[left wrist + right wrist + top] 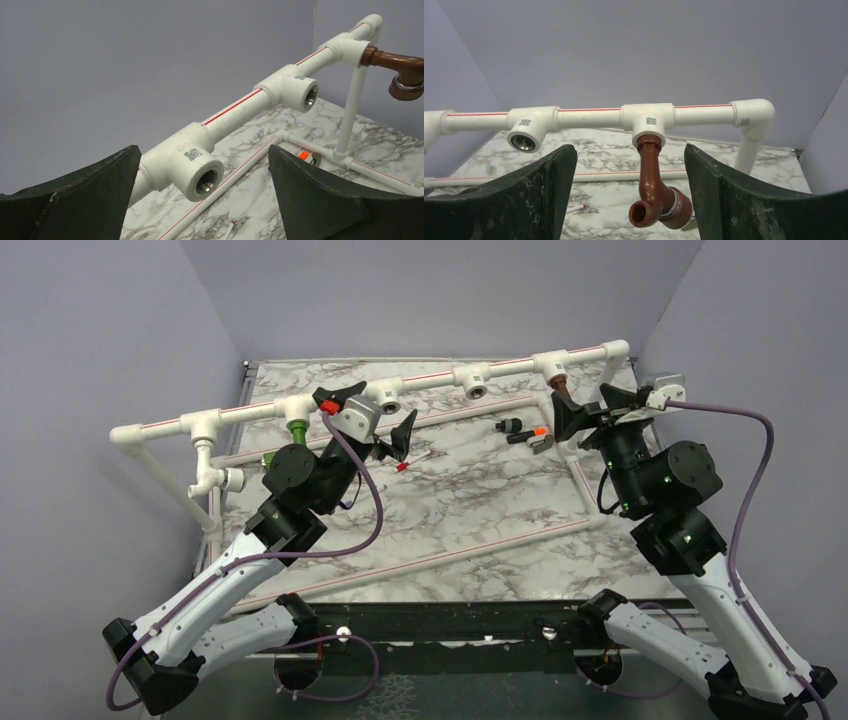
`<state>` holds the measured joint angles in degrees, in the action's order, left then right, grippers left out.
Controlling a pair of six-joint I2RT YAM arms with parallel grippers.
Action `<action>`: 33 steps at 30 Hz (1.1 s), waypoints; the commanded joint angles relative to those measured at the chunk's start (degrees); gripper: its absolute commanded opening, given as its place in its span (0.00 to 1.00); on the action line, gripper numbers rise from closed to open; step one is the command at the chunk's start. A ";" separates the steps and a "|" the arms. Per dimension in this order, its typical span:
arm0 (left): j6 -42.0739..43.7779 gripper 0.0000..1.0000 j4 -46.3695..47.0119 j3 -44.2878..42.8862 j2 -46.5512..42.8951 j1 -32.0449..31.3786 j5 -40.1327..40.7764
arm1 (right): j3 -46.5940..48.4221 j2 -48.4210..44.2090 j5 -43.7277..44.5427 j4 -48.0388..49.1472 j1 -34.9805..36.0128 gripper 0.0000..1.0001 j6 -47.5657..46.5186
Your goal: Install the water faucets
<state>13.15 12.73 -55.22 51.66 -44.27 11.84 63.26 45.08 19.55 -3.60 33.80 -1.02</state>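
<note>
**Copper faucet** (pixel 651 190): reddish-brown. Stem set upward into a white T-fitting (pixel 651 122) near the right end of the pipe (pixel 589 117). Spout bent down and toward the right wrist camera, round mouth showing. Also visible at the far right of the left wrist view.

**Green faucet** (pixel 297 427): hanging below another fitting on the left part of the pipe. Lower part hidden behind the left arm (pixel 230 570).

**Right gripper** (pixel 628 152): jaws spread wide, one on each side of the copper faucet. Clear gap on both sides, nothing held.

**Left gripper** (pixel 204 150): jaws fully apart and empty. Facing an empty T-fitting (pixel 200 170) with a threaded socket; a second like it further along.

**Pipe:** white with a thin red stripe. Raised above the table on white uprights, with an elbow at the right end.

**Black piece** (pixel 525 430): orange-tipped. Lying on the table between the two grippers, nearer the right one.

**Small stick** (pixel 408 464): white with a red tip. Lying on the table just beside the left gripper.

**Rods** (pixel 450 558): thin, white, red-striped. Lying flat on the table as the base of the frame.

**Table** (pixel 470 500): white marble pattern with grey veining, dark front edge at the arm bases.

**Walls** (pixel 420 290): plain lilac-grey, closing in the left, back and right sides.
</note>
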 commanded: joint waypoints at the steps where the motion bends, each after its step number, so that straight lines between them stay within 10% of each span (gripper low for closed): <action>1: 0.39 0.99 0.54 0.29 -0.42 -0.21 -0.85 | 1.06 -1.02 -1.34 -5.60 0.22 0.83 -5.84; 33: 0.37 0.99 0.54 0.29 -0.03 -0.21 -1.00 | -9.35 2.43 7.13 0.56 0.22 0.53 -17.11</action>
<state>13.15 12.73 -55.22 51.66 -44.27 11.84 55.07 49.04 24.16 -3.53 33.80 -18.57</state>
